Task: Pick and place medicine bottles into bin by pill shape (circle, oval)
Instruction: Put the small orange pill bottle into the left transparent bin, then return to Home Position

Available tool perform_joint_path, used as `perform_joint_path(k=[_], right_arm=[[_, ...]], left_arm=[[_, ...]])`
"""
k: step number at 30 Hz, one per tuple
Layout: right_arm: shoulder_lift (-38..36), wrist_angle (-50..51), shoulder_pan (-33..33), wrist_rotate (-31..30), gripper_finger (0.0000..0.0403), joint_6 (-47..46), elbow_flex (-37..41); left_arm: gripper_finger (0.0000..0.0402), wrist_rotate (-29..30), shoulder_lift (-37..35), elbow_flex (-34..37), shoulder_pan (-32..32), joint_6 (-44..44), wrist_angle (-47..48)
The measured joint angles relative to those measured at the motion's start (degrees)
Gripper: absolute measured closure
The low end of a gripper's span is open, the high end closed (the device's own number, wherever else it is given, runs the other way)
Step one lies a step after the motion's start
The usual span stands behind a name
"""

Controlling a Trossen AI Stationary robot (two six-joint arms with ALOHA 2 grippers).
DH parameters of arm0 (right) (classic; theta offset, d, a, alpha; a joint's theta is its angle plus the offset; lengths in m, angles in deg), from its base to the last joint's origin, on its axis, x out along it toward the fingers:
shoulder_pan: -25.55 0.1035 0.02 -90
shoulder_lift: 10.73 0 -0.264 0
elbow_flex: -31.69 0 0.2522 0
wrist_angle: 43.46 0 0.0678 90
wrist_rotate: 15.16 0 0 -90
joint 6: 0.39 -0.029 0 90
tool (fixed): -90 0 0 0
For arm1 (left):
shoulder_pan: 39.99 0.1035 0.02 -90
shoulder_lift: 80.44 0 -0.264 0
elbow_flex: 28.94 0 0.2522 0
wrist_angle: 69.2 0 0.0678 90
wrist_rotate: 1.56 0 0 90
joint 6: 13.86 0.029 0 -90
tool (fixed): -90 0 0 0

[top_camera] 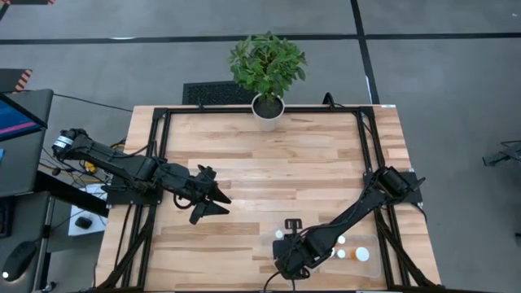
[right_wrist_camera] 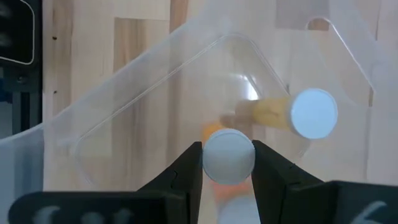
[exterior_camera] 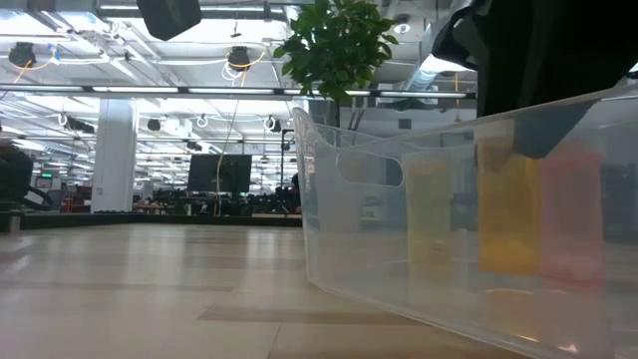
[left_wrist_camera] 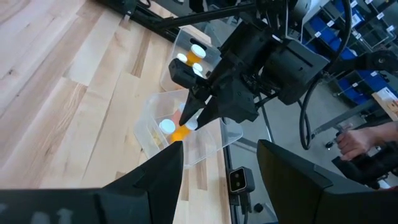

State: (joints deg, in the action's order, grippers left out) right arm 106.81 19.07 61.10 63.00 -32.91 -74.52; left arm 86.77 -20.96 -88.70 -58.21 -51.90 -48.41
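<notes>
My right gripper [right_wrist_camera: 228, 163] is shut on an amber bottle with a white cap [right_wrist_camera: 229, 155], down in a clear bin [right_wrist_camera: 155, 93] near the table's front edge; it also shows in the high view [top_camera: 291, 259]. A yellowish bottle with a white cap [right_wrist_camera: 314, 113] stands upright on that bin's floor. A second clear bin [top_camera: 362, 254] to the right holds several bottles. My left gripper [top_camera: 213, 200] is open and empty over the left middle of the table; its fingers [left_wrist_camera: 155, 180] show in the left wrist view. My right gripper pinches the amber bottle between its two fingers, at the sides of its cap end [right_wrist_camera: 208, 163]. The fingers slant down into the bin and lie along the bottle, whose cap faces the wrist. The amber body [left_wrist_camera: 180, 132] points down below the fingers. Whether it touches the bin's floor I cannot tell.
A potted plant [top_camera: 267, 69] stands at the far edge's middle. A black frame [top_camera: 163, 138] runs along the table's left, right and far sides. The clear bin's wall [exterior_camera: 449, 229] fills the low view's right half. A person's hand [left_wrist_camera: 351, 142] shows beyond the table.
</notes>
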Motion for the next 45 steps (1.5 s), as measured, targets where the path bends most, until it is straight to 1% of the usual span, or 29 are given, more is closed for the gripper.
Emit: perform_joint_path(k=[11,18,21,26,31,33,35,40,43,45], right_arm=[[-0.07,-0.43,-0.07,0.0,0.0281,0.03,1.05],[-0.07,-0.34,-0.52,0.05,0.0247,0.02,1.05],[-0.1,-0.36,-0.83,1.15,0.0232,-0.03,1.05],[-0.73,-0.81,-0.87,1.64,0.0215,-0.02,1.01],[-0.72,0.27,-0.87,5.5,0.0202,-0.02,-0.48],[-0.71,1.4,-1.09,5.95,0.0197,-0.01,-1.63],[-1.36,4.39,-1.17,5.92,0.0195,0.68,-3.69],[-4.67,11.64,-2.21,5.51,0.0201,3.98,-9.67],[-8.02,12.2,-3.47,5.29,0.0206,5.98,-11.36],[-10.38,12.29,-4.3,4.6,0.0208,6.83,-11.5]], left_arm=[[0.0203,0.0,0.0,0.0,0.0,0.04,0.02],[0.0203,0.11,0.0,0.0,0.0,0.04,0.01],[0.0203,0.15,0.0,0.0,0.0,-0.01,0.02],[0.0203,0.0,0.0,0.0,0.0,-0.42,0.0],[0.0203,0.27,0.0,0.0,0.0,-1.66,-0.07],[0.0203,0.49,-0.01,0.0,0.0,-3.1,-0.49],[0.0203,-0.26,-0.01,0.0,0.0,-3.19,-2.25],[0.0203,-6.09,-1.54,-0.01,-0.02,-3.09,-11.17],[0.0203,-7.12,-3.32,-0.07,-0.02,-2.24,-15.47],[0.0203,-6.76,-4.81,-0.09,-0.02,-1.45,-16.0]])
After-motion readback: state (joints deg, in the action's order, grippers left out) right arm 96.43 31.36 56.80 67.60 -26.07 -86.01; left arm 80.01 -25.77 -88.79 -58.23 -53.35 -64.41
